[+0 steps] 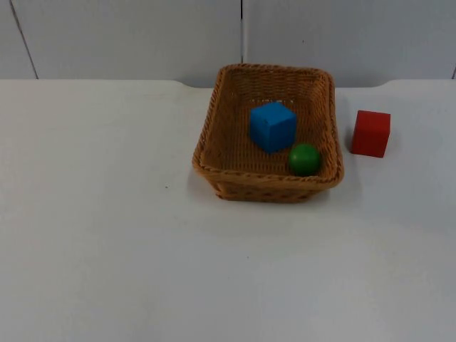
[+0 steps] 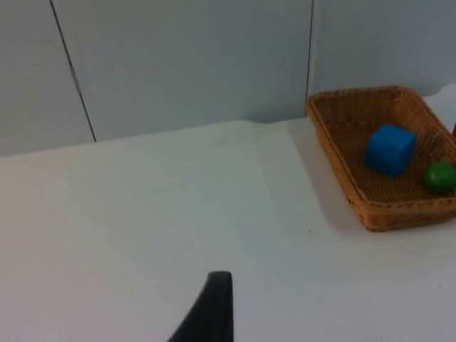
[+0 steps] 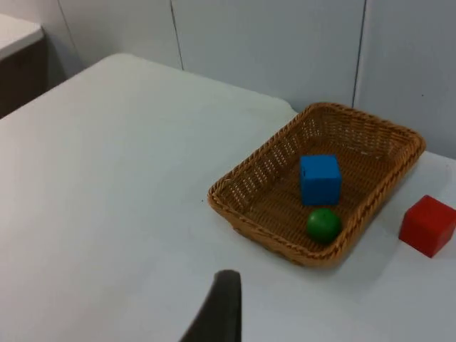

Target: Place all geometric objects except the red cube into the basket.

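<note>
Blue cube [image 1: 273, 126] and green ball [image 1: 305, 159] are lying inside the basket [image 1: 214, 114]; red cube [image 1: 370, 133] is sitting just beside it. Both look light and rigid; the ball probably rolls. Both arms are waiting; left gripper [image 2: 214, 313] and right gripper [image 3: 221, 313] openings cannot be told.

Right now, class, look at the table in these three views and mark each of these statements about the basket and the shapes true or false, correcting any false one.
1. The blue cube lies inside the basket. True.
2. The green ball sits on the table outside the basket. False: it lies in the basket, near the blue cube.
3. The red cube stands on the table beside the basket. True.
4. The red cube touches the green ball. False: the basket's wall is between them.
5. The basket lies overturned. False: it stands upright, open side up.
</note>
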You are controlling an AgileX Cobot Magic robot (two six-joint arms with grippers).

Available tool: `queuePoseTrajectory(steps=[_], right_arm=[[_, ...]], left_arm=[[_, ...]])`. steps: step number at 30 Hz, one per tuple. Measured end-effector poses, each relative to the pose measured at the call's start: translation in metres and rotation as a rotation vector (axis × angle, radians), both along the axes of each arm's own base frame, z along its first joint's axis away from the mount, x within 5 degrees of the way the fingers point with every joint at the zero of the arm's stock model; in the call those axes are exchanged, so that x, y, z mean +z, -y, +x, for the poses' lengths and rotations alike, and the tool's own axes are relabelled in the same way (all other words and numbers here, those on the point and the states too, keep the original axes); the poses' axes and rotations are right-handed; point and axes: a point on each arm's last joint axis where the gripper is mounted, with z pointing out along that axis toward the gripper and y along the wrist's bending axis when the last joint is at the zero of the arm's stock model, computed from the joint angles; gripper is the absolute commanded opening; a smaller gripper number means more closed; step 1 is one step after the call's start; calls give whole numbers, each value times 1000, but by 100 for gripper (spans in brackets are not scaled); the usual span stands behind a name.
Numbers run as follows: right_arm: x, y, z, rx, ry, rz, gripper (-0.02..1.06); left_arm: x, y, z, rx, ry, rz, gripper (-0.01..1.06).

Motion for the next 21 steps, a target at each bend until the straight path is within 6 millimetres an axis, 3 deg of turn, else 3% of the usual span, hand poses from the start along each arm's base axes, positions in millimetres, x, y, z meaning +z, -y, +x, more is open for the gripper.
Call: queuePoseTrajectory(steps=[2,5,11,16,21], right_arm=[[-3,5,-6,0,4,3,81],[-9,23,-33,-2,40,29,81],[-20,46,-65,-4,62,47,81],[-31,54,-76,-5,6,8,81],[-44,54,-75,-7,-76,-50,81]], left_arm=[[-4,0,-1,2,-2,-6,92],[-13,0,2,9,-47,-10,92],[-14,-1,3,22,-50,-13,92],[-15,-3,3,49,-67,-16,92],[-21,-6,2,74,-118,11,92]])
